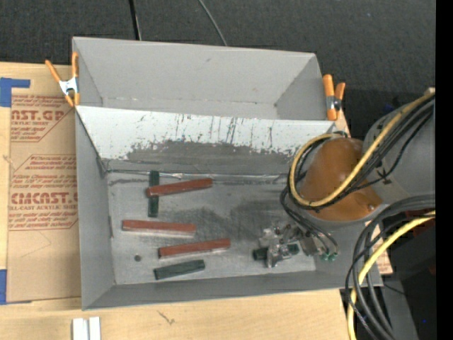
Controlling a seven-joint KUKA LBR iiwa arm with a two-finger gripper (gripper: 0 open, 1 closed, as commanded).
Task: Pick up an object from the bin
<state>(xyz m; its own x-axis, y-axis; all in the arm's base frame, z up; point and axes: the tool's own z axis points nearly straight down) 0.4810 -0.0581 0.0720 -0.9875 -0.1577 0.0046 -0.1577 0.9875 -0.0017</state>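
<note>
- The grey metal bin (92,190) is seen with a scuffed floor and only a handful of loose things spread over it, none heaped.
- The arm (410,161), with its orange cover (340,179) and looped cables (311,197), is reached in low at the corner of the bin nearest to it.
- The hand (277,251) is set down close to the floor. Whether it is spread or pressed together cannot be told, and a dark green piece can be made out at the fingers, its ends showing on both sides of them.
- The nearest brown stick (193,248) is laid flat just beyond the hand, on the side away from the arm, apart from it.
- A second brown stick (158,226) is found further out from the hand, and a third brown stick (179,187) further still, toward the back wall.
- A dark green bar (179,268) is laid beside the nearest brown stick, on its front-wall side, well apart from the hand.
- A short dark green piece (153,195) is crossed by the end of the third brown stick, farthest from the hand.
- The nearest brown stick is judged to be light, stiff and smooth. It would best be gripped across its narrow width near the middle, so that it is not tipped. Lying flat on bare metal, it may be pushed along rather than caught.
</note>
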